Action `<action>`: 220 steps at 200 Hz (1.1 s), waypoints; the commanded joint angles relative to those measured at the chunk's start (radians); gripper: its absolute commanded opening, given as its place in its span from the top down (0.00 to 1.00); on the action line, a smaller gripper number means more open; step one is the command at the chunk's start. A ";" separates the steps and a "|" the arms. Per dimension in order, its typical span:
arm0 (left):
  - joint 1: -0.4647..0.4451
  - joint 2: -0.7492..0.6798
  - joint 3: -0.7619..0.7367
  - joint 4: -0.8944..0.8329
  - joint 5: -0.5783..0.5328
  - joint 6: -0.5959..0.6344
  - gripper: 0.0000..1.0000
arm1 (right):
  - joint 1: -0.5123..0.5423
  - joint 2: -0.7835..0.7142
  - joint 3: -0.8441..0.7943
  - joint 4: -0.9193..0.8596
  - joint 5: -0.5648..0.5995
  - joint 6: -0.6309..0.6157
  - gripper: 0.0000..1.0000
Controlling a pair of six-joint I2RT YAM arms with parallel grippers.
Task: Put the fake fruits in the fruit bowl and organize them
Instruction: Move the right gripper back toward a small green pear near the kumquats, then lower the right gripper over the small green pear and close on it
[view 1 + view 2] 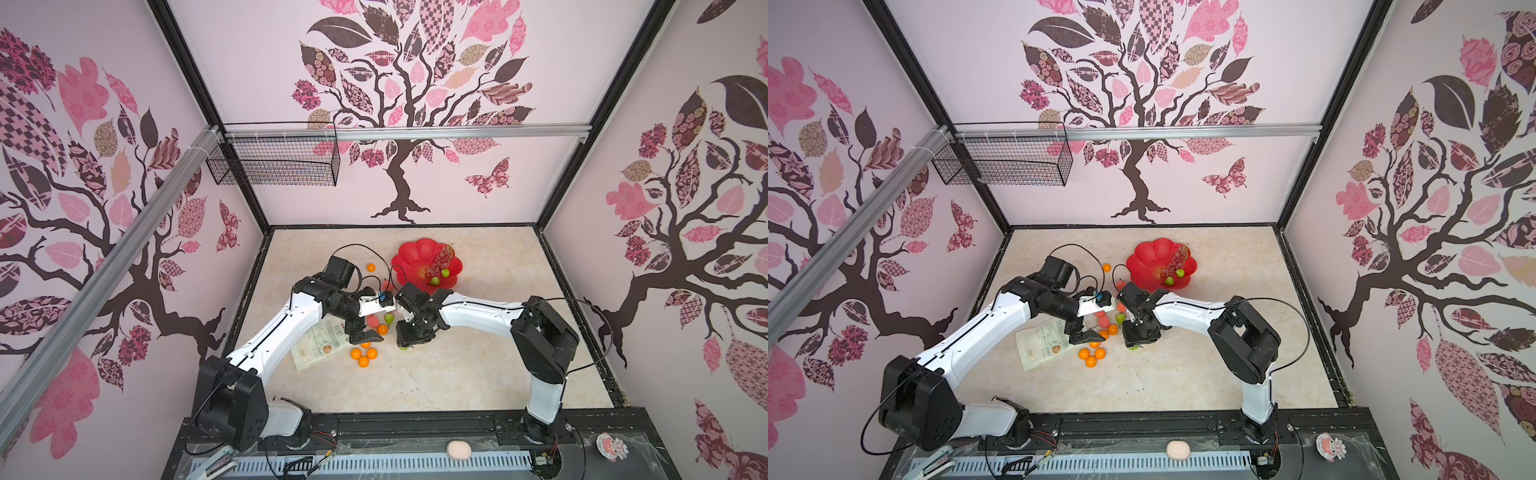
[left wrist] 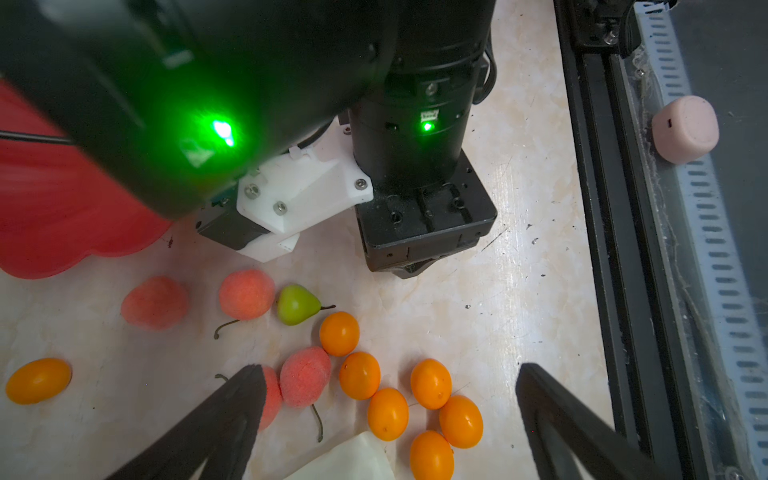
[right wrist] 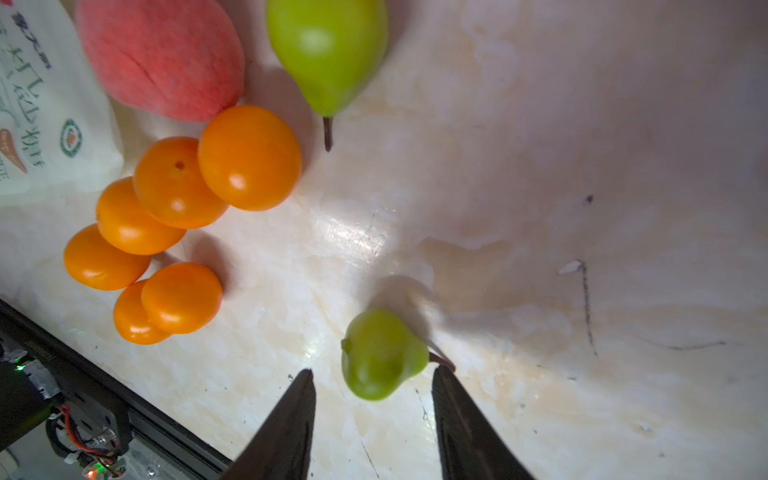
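- Here, the right gripper pointed down at the table, about half open, its fingers either side of a pear. One finger was at the stem and the other stood just clear. The pear lay on the table, not gripped.
- The left gripper was wide open and held nothing. It hung well above the oranges and peaches, just left of the right gripper.
- The bowl sat far and right of centre, beyond both grippers. Grapes lay along its right side and two bowl pears at its near edge.
- A second pear lay on the table between the two wrists, close to a peach on its left.
- Most oranges sat in a cluster near the left gripper, some touching one another. A lone orange lay left of the bowl, well apart from the cluster.
- The pouch lay flat under the left arm, just left of the orange cluster.
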 commanded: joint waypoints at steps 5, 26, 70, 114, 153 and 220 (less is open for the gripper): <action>0.005 -0.011 0.014 -0.002 0.013 0.009 0.02 | 0.008 0.045 0.052 -0.049 0.021 -0.018 0.51; 0.005 -0.011 0.015 -0.001 0.015 0.008 0.02 | 0.010 0.060 0.065 -0.058 0.023 -0.022 0.51; 0.008 -0.011 0.013 0.003 0.015 0.006 0.02 | 0.013 0.081 0.069 -0.070 0.028 -0.029 0.50; 0.011 -0.009 0.015 0.004 0.021 0.004 0.02 | 0.020 0.093 0.065 -0.074 0.026 -0.033 0.50; 0.012 -0.008 0.016 0.002 0.026 0.003 0.02 | 0.033 0.114 0.075 -0.084 0.016 -0.039 0.50; 0.021 -0.008 0.017 0.004 0.028 0.002 0.02 | 0.042 0.129 0.089 -0.108 0.063 -0.049 0.50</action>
